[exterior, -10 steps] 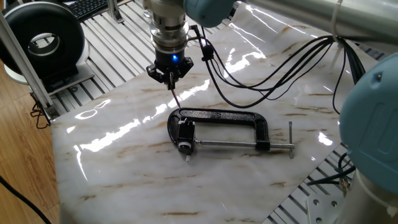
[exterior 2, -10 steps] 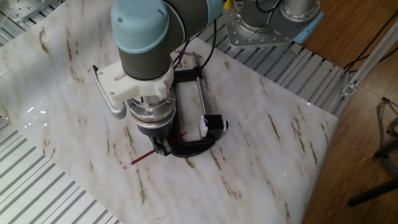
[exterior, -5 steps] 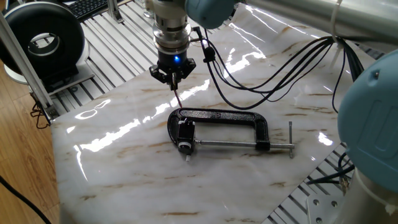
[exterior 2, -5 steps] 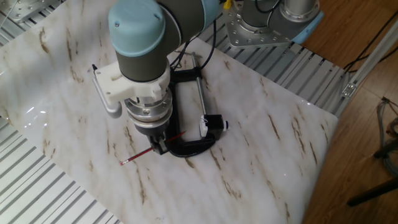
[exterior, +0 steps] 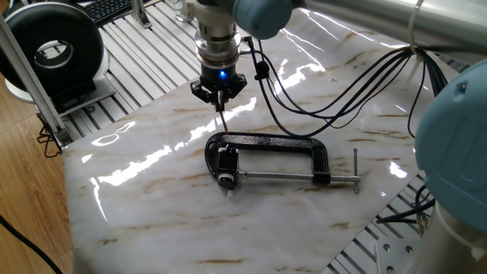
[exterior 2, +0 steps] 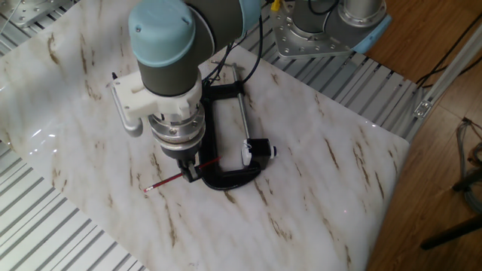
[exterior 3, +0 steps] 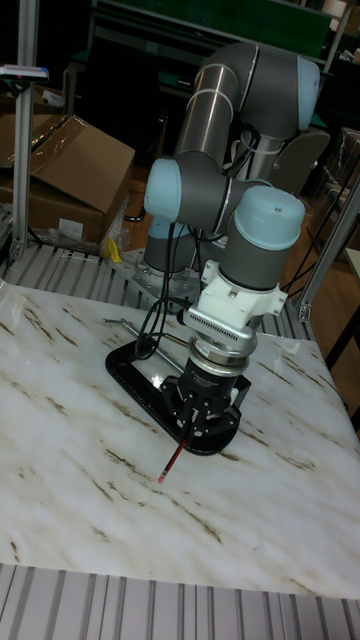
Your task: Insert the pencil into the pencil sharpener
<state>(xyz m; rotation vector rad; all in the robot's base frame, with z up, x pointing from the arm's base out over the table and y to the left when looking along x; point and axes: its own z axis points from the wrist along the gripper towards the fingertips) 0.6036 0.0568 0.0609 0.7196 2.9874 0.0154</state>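
Note:
My gripper (exterior: 221, 95) is shut on the dark-red pencil (exterior: 223, 118), which slants down from the fingers toward the marble sheet. From the other fixed view the pencil (exterior 2: 166, 181) sticks out left of the gripper (exterior 2: 192, 174), eraser end low. The pencil sharpener (exterior: 225, 160), a small black block with a pale round end, sits held in the black C-clamp (exterior: 268, 143), below the gripper in the picture. The sharpener (exterior 2: 258, 149) lies to the right of the gripper, apart from the pencil. In the tall fixed view the gripper (exterior 3: 190, 428) hides the sharpener; the pencil's eraser end points down-left.
The clamp's steel screw rod (exterior: 297, 177) runs right toward the marble sheet's edge. Black cables (exterior: 342, 84) hang over the far side. A black round device (exterior: 49, 47) stands on the slatted table at left. A cardboard box (exterior 3: 70, 170) lies behind the table.
The gripper with the pencil has shifted a little: rightward in one fixed view, leftward in the other. The clamp and sharpener have not moved.

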